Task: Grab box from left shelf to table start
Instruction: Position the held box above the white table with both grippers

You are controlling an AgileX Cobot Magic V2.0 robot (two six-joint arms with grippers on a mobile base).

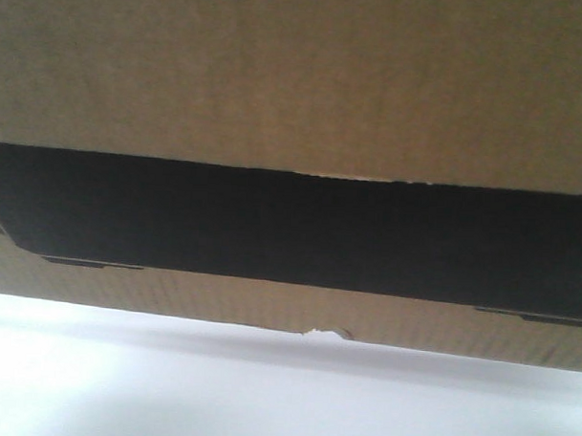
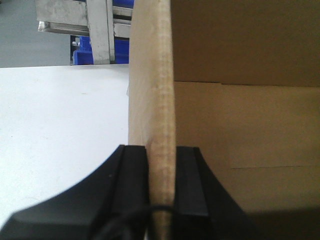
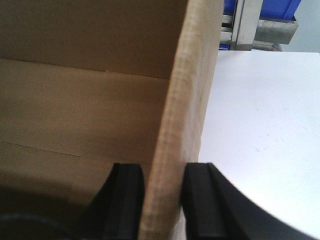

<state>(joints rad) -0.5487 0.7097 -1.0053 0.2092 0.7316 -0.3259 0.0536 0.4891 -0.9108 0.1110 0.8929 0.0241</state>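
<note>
The large brown corrugated cardboard box point(image 1: 296, 75) lies just above or on the plain white table point(image 1: 170, 386), midway between the left gripper point(image 2: 161, 190) and the right gripper point(image 3: 162, 200), each pinched tight on an opposite upright side wall.

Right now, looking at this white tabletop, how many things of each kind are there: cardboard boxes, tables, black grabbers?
Large brown corrugated cardboard box: 1
Smooth white flat table: 1
Black two-fingered grippers: 2, left gripper and right gripper, each clamping a box wall
Total: 4
Blue plastic bins behind: too cut off to count
</note>
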